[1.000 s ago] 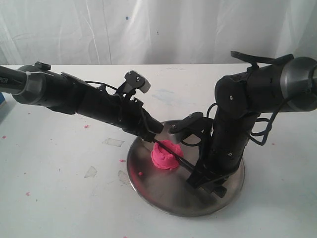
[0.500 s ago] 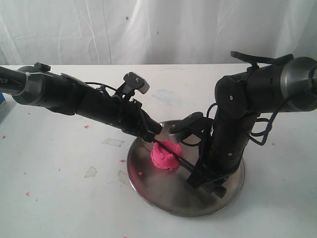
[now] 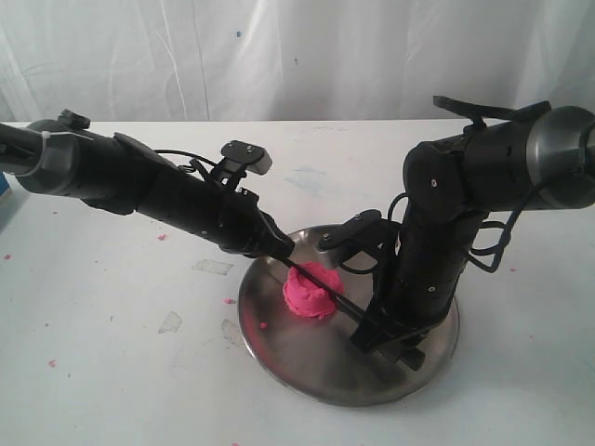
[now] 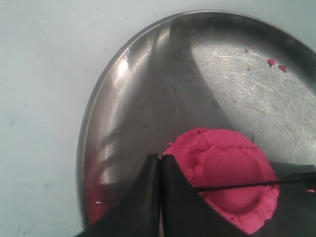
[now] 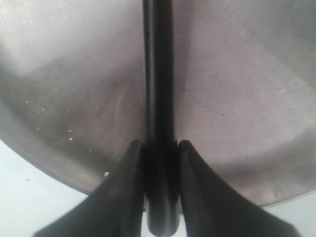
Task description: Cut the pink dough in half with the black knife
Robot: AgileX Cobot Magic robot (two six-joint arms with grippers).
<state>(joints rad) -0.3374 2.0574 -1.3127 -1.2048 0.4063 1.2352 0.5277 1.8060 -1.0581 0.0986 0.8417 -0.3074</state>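
— White cloth (image 3: 279, 56) at the back, and a white tabletop (image 3: 112, 372) under everything?
— Yes. A round steel plate (image 3: 307, 376) sits on it, and both arms reach over the plate.
— Where's the pink dough (image 3: 311, 295)?
— On the plate, one dimpled mound between the two sets of jaws. It's just ahead of the left jaws' tips and a little way out from the right jaws, along the blade.
— How do the left jaws stand?
— Pressed together tip to tip, with nothing between them. The tips sit at the mound's edge; I can't tell whether they touch it.
— And the right jaws?
— Narrow, clamped on the handle of the black knife (image 3: 346, 307), with a finger (image 5: 118, 197) on each side. The knife runs straight out from them toward the left jaws, and its blade lies across the top of the mound. From the left wrist it shows as a thin dark line over the pink.
— Is it cut through?
— The dough reads as a single piece. I can't tell how deep the edge sits.
— Anything else?
— Tiny pink crumbs (image 3: 229, 301) dot the tabletop beside the left jaws, and a few more lie on the plate. A couple of clear scraps (image 3: 214, 267) lie flat on the tabletop near that arm.
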